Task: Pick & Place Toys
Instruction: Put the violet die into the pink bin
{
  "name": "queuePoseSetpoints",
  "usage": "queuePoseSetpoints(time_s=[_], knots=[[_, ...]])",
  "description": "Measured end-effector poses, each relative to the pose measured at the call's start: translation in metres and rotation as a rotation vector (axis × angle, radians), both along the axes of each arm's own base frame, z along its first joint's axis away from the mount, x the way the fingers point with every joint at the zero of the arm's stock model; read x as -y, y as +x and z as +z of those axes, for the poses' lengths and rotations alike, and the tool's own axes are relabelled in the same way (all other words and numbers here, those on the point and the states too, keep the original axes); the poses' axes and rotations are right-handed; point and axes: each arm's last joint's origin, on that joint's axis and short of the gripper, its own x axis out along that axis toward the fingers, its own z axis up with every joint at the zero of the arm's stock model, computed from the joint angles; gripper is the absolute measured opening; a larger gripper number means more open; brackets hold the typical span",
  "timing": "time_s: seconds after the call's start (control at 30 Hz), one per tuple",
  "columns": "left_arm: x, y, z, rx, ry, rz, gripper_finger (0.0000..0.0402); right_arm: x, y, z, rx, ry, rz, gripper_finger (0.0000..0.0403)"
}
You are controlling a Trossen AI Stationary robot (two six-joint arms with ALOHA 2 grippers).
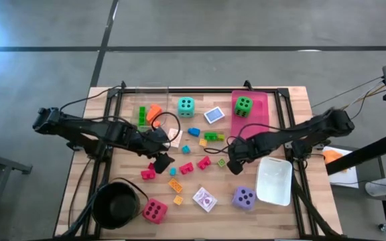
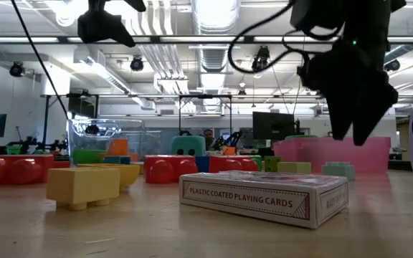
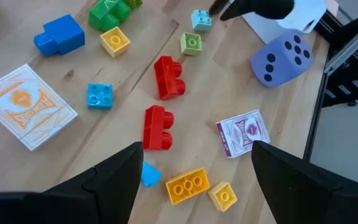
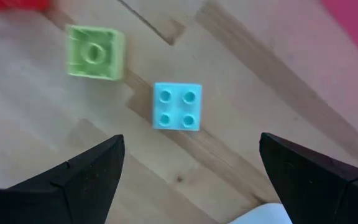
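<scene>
Pale turquoise, square and hard, the small four-stud plastic block (image 4: 176, 106) lies flat on the wooden table (image 1: 300, 107), studs up, between the right gripper's (image 4: 188, 165) two dark fingers, which stand wide apart above it and hold nothing. Just beside it sits an upside-down light green plastic block (image 4: 94, 52). From above, this gripper hangs near the table's middle-right, close to the white plastic tray (image 1: 275, 179) and the soft purple die with black dots (image 1: 244, 197).

My judgement is that the turquoise block is light, stiff and smooth-sided, so it could skid or pop out if pinched on a corner; the flat opposite side walls, low down, look like the safest hold, with the fingers squared to its edges. The green neighbour is close enough to be nudged on the way down.

Over the scatter of blocks left of centre, the left gripper (image 3: 194, 162) also has its jaws spread wide and empty, above two red plastic bricks (image 3: 158, 126) and an upside-down yellow brick (image 3: 188, 185), with a purple-patterned box of playing cards lying nearby.
</scene>
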Motion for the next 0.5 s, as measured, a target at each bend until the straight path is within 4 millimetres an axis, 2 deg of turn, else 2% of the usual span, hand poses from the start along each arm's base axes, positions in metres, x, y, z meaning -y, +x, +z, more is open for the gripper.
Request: queuePoseSetpoints(time_s=[0.2, 0.5], knots=[[0.000, 0.000, 0.000, -0.003, 0.001, 0.000, 0.0303, -0.013, 0.000, 0.006, 0.026, 0.120, 0.217, 0.0366], [0.000, 0.000, 0.000, -0.004, 0.019, -0.021, 0.0303, -0.041, 0.007, 0.044, 0.148, 0.313, 0.507, 0.0366]])
